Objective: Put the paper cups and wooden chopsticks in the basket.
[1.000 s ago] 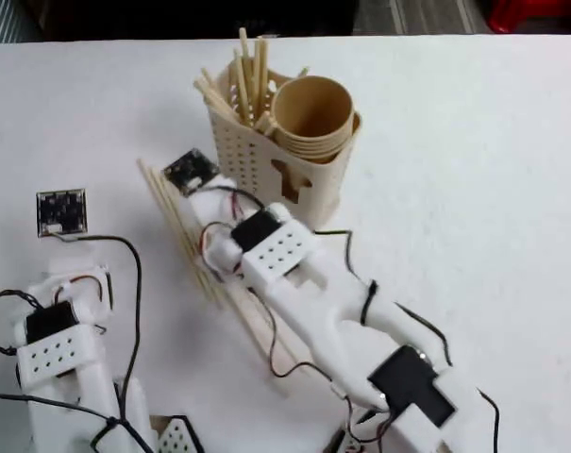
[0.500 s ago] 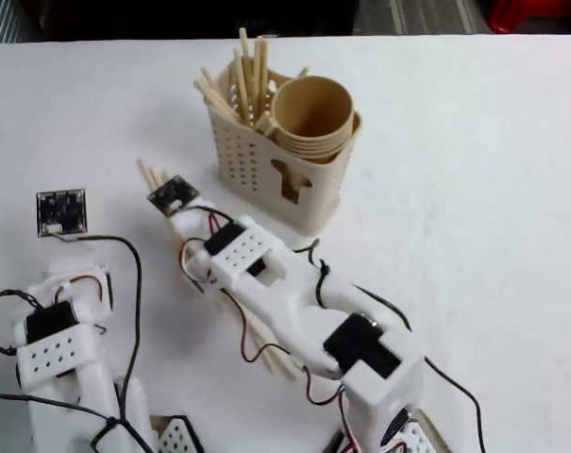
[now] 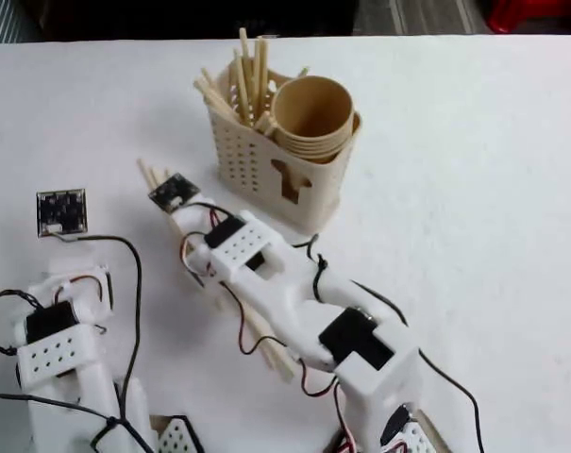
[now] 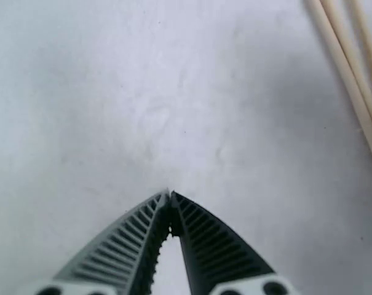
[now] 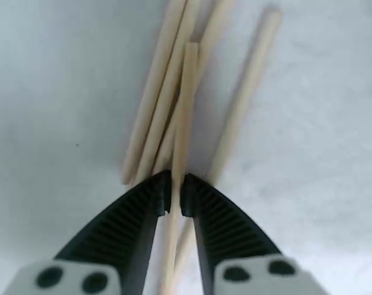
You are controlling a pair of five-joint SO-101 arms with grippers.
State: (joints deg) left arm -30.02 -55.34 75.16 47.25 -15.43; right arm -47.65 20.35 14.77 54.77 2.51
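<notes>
Two white robot arms sit side by side on a white desk [image 3: 474, 189]. In the high view, the right arm [image 3: 294, 302] stretches from the near edge towards the middle of the desk. It lies over a loose bundle of wooden chopsticks [image 3: 274, 354]. The left arm [image 3: 58, 359] sits folded at the near left corner, well apart from the basket.

A cream perforated basket [image 3: 266, 170] stands upright towards the far side of the desk, just beyond the right arm's tip. Inside it, a nested stack of tan paper cups [image 3: 313, 113] fills one side. Several upright chopsticks [image 3: 243, 71] poke out of the other side, some leaning outward.

The loose chopsticks lie flat on the desk beside the basket, running diagonally from near the basket back towards the near edge. In the right wrist view they fan out slightly.

The right gripper [image 5: 175, 181] is clenched on a single chopstick [image 5: 187, 104] from that bundle, its dark ridged jaws pinching the stick between them.

The left gripper [image 4: 170, 196] is clenched on nothing, tips touching, over bare desk, with a few chopsticks off to one side.
</notes>
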